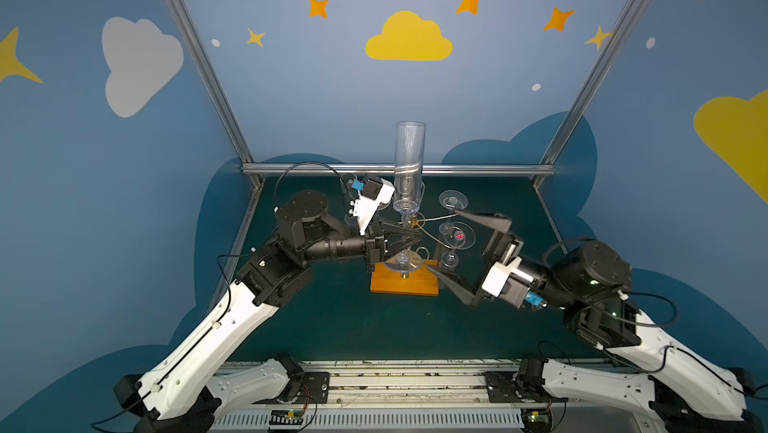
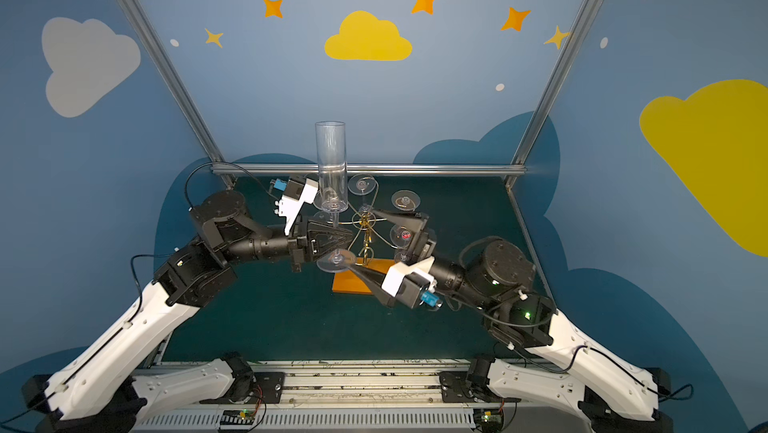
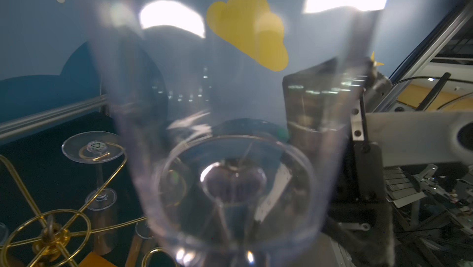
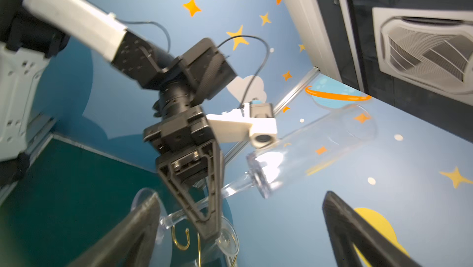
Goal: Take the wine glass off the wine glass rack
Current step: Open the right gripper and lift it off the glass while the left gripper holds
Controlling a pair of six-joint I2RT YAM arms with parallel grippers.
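A tall clear wine glass (image 1: 409, 161) (image 2: 331, 161) stands upright with its bowl up. My left gripper (image 1: 409, 240) (image 2: 345, 240) is shut on its stem, just in front of the hub of the gold wire wine glass rack (image 1: 413, 223) (image 2: 365, 221). The glass's foot (image 1: 401, 262) hangs over the rack's wooden base (image 1: 405, 283). My right gripper (image 1: 444, 240) (image 4: 243, 227) is wide open beside the rack and holds nothing. In the right wrist view the left gripper (image 4: 207, 224) clamps the stem. The bowl (image 3: 235, 150) fills the left wrist view and hides the jaws.
Other clear glasses (image 1: 453, 200) (image 1: 457, 235) hang upside down from the rack's arms on the right, close to my right gripper's fingers (image 1: 482, 219). Another hanging glass (image 3: 93, 148) shows in the left wrist view. A metal rail (image 1: 399, 169) edges the back of the green table.
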